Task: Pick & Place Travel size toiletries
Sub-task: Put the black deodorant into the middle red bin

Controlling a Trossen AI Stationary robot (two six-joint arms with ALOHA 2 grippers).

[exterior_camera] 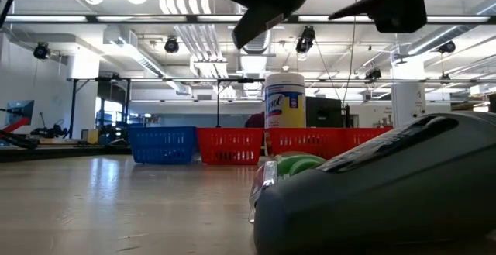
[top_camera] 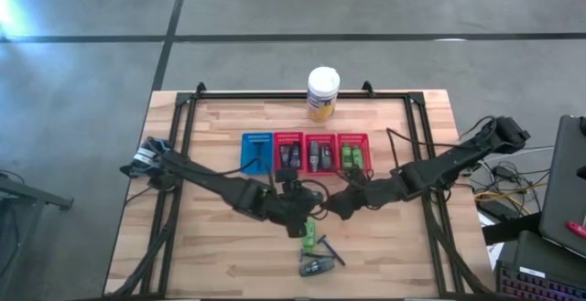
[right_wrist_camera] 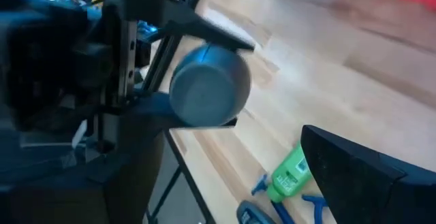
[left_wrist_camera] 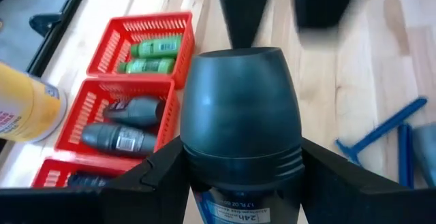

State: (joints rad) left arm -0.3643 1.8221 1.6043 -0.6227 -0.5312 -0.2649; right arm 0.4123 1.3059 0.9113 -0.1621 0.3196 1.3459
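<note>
Dark grey roll-on tube (left_wrist_camera: 240,108) is sitting clamped betw. the left gripper (left_wrist_camera: 238,176) fingers, domed cap pointing away from the wrist, lifted off the table (top_camera: 220,264) near its centre, just at 6 o'clock of the basket row. In the right wrist view the same tube's round end (right_wrist_camera: 204,94) is showing, pinched from both sides.

Right gripper (top_camera: 331,205) is hovering just at 3 o'clock of the left one, jaws standing wide, holding nothing.

Baskets, running 9 to 3 o'clock across the table's middle: blue basket (top_camera: 256,151), contents too small to tell; red basket (top_camera: 287,151) w/ dark tubes; next red basket (left_wrist_camera: 92,115) holding two dark grey oval tubes (left_wrist_camera: 116,137); last red basket (left_wrist_camera: 146,30) holding two green mini bottles (left_wrist_camera: 155,47) lying side by side.

At 6 o'clock of the grippers, loose on the wood: one green bottle (top_camera: 310,235), a blue razor (top_camera: 330,251) beside it, a dark grey tube (top_camera: 318,266) nearest the table's edge. Another blue razor is lying close by.

Yellow canister (top_camera: 322,94) w/ white lid is standing upright at 12 o'clock of the baskets.
</note>
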